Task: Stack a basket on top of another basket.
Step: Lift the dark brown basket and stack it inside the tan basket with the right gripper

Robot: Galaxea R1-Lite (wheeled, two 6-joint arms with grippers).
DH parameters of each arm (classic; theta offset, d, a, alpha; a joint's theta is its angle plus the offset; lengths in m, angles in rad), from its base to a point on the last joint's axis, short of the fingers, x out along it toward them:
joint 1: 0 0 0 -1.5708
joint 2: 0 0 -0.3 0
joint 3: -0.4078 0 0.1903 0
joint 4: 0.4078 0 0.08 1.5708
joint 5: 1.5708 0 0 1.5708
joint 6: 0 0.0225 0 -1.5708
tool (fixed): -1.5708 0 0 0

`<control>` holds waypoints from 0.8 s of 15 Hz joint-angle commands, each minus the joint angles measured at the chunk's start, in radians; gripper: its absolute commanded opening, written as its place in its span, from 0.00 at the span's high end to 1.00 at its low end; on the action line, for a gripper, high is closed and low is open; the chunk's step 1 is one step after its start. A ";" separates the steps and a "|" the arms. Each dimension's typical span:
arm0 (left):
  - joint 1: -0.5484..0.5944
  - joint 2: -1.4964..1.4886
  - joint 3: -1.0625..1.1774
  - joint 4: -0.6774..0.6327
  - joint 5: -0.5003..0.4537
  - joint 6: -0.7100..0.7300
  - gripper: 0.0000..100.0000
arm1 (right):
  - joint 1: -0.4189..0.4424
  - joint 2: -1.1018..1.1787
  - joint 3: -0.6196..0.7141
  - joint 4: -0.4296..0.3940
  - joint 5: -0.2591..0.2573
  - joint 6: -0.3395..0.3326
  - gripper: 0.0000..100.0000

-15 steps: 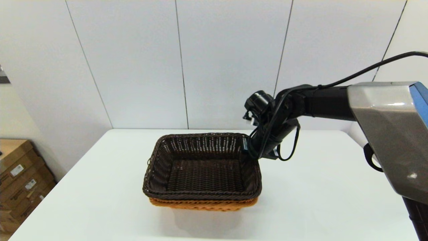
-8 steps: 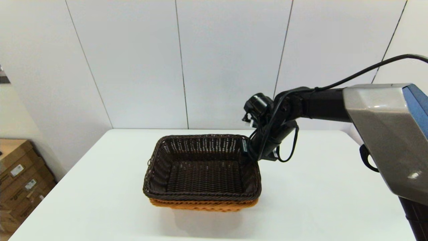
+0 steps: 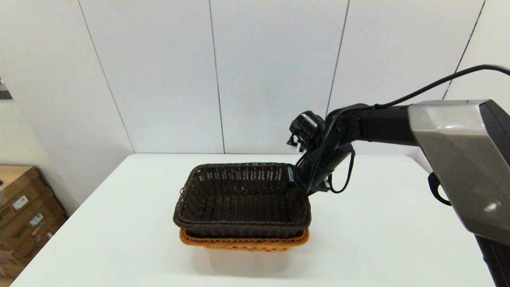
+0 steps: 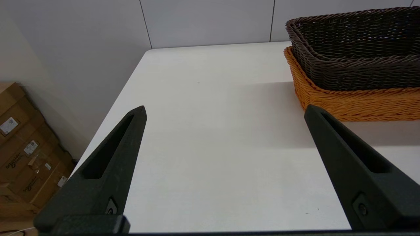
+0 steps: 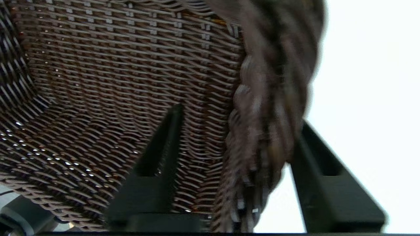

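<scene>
In the head view, the right gripper (image 3: 293,187) stands at the far right corner of the dark basket (image 3: 243,203), which sits nested in the orange basket (image 3: 244,241).

In the left wrist view, the left gripper (image 4: 224,114) is idle with jaws wide apart, both baskets well to one side.

In the right wrist view, one finger (image 5: 160,150) is inside the rim (image 5: 262,131), the other outside, apart with no visible clamping. I judge the stacking done; only the retreat is left.

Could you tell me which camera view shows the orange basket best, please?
The left wrist view: the orange basket shows its woven side under the dark basket. The head view shows only its rim; the right wrist view shows none.
</scene>
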 commanded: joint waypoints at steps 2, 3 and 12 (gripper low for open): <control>0.000 0.001 0.003 0.000 0.000 0.000 0.00 | -0.032 -0.068 0.002 0.006 -0.001 0.001 0.00; 0.000 0.001 0.003 0.000 0.000 0.000 0.00 | -0.049 -0.107 0.002 0.004 0.001 -0.009 0.00; 0.000 0.001 0.003 0.000 0.000 0.000 0.00 | -0.101 -0.634 0.085 0.213 -0.007 -0.067 0.00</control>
